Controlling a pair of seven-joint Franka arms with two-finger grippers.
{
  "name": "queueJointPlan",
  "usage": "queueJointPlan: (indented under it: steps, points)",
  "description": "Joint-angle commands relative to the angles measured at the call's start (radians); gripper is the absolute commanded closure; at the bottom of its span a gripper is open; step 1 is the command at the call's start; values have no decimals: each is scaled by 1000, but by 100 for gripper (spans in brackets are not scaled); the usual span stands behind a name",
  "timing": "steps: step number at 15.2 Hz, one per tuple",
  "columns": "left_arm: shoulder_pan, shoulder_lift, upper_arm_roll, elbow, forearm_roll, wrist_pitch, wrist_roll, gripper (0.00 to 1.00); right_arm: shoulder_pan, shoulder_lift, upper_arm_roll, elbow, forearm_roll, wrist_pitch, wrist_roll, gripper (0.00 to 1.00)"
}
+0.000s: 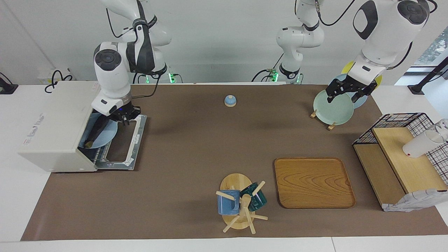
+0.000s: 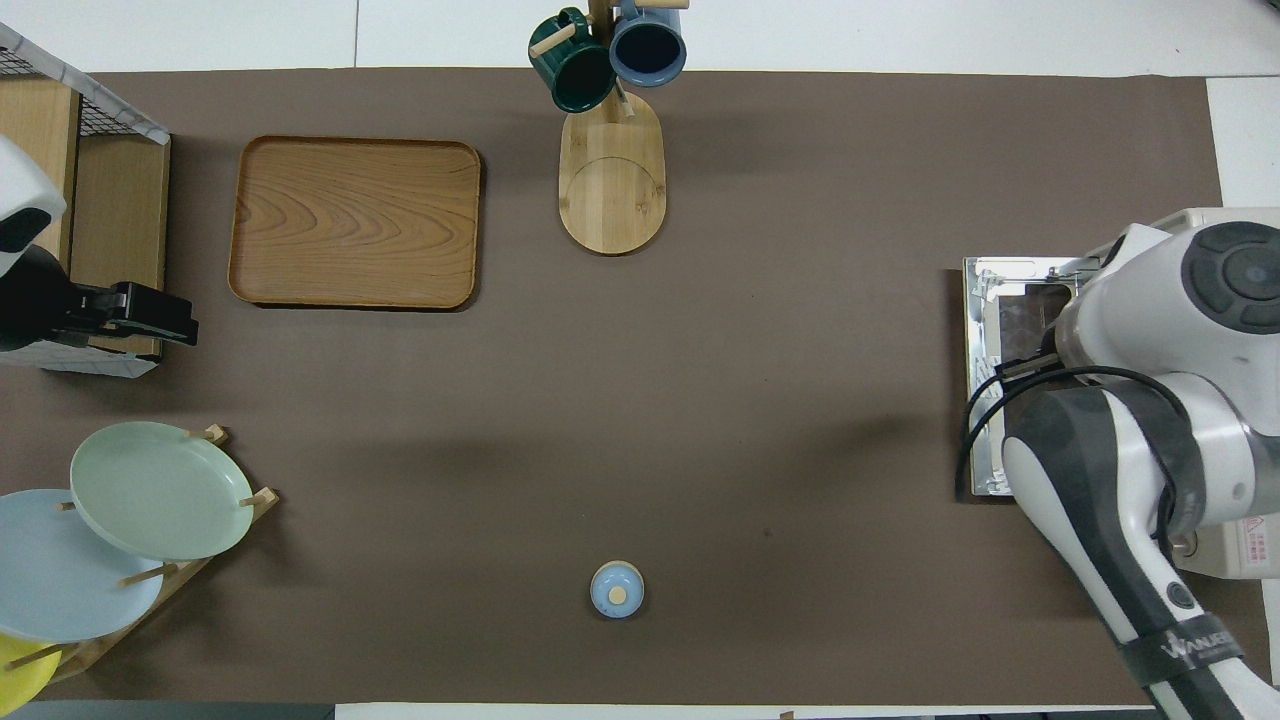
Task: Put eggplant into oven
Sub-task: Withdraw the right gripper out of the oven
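The oven [image 1: 56, 136] stands at the right arm's end of the table [image 1: 196, 147] with its door [image 1: 122, 143] folded down flat. Inside, the eggplant [image 1: 95, 132] lies on a pale blue plate [image 1: 105, 134] that rests on the wire rack. The right pincer [image 1: 123, 116] hangs over the door's hinge edge, just above the plate's rim, its tips together and holding nothing. The left pincer [image 1: 344, 91] waits near the wooden shelf, its tips apart.
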Motion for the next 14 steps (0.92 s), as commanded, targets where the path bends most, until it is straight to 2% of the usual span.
queueJointPlan:
  steps: [1, 3, 5, 12, 14]
  points:
    - [11, -6, -7, -1, 17, -2, -8, 0, 38, 81, 3, 10, 54, 58, 151, 100]
    - [11, -5, -7, -1, 17, -2, -8, 0, 40, 123, 3, -23, 77, 145, 179, 100]
    - [11, -5, -7, -1, 17, -2, -8, 0, 38, 172, 2, -26, 77, 178, 187, 100]
    - [11, -5, -7, -1, 17, -2, -8, 0, 17, 181, 0, -101, 64, 247, 188, 100]
    - [11, -5, -7, -1, 17, -2, -8, 0, 17, 186, -1, -103, 26, 247, 187, 100]
